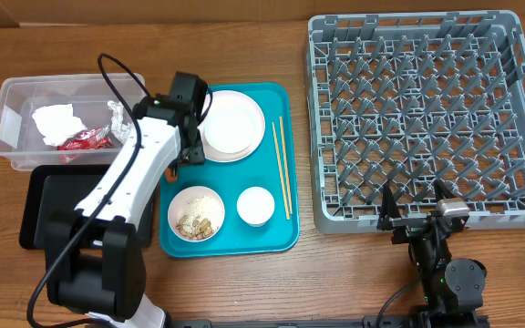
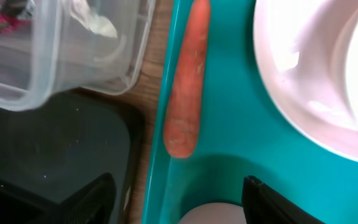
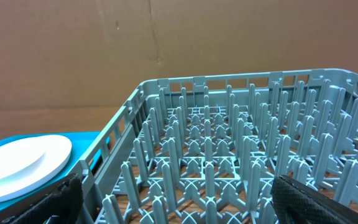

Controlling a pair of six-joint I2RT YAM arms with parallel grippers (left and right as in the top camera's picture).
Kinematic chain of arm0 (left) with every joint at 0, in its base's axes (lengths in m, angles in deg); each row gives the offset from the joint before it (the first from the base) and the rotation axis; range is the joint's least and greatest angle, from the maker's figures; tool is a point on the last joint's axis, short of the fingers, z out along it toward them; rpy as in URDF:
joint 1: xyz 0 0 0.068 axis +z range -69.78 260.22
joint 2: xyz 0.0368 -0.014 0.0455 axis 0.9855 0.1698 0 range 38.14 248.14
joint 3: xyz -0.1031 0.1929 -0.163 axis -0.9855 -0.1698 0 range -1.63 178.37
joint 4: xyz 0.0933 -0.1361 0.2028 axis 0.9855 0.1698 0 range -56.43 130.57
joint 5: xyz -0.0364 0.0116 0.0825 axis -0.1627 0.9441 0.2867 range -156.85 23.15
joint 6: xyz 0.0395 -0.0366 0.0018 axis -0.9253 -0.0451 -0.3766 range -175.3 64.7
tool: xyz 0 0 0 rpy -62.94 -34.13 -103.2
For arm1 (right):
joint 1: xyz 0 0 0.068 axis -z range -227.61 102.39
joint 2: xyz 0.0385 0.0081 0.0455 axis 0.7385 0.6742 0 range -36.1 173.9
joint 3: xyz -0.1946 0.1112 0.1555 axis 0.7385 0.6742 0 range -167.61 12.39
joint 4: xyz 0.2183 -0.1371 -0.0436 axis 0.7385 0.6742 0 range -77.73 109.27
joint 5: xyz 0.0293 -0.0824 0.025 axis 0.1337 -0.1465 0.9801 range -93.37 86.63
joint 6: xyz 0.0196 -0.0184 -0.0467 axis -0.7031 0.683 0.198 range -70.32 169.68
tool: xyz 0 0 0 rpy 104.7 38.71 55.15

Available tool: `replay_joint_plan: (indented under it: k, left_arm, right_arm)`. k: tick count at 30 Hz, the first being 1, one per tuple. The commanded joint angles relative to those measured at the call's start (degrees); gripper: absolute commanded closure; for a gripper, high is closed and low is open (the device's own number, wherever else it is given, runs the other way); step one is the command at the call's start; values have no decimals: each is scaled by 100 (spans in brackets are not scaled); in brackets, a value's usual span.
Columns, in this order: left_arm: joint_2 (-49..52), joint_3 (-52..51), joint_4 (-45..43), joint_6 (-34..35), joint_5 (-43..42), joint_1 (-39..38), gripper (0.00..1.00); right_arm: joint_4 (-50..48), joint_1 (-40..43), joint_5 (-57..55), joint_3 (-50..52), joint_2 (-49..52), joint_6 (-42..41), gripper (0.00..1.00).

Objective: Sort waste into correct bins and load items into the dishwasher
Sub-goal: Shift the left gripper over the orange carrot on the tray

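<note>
Hovering at the frame's bottom, the left gripper [image 2: 179,196] stands spread and empty; just ahead the orange carrot piece [image 2: 185,93] lies along the teal tray's [image 2: 229,162] left edge, long axis running up-frame; beyond, upper left, the clear tub [image 2: 73,56]; the right gripper [image 1: 415,199], spread too, well apart.
</note>
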Motion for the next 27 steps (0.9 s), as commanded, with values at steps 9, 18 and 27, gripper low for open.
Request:
replay_joint_plan:
  k: [9, 18, 27]
  left_arm:
    - [48, -551, -778, -55, -59, 11, 32]
    - [72, -804, -1115, -39, -74, 249, 44]
    - [330, -807, -1327, -39, -186, 385, 51]
  right_arm:
    - [-35, 13, -20, 61, -57, 15, 0]
    - [-35, 13, -17, 61, -57, 15, 0]
    - [-35, 13, -17, 61, -57, 15, 0]
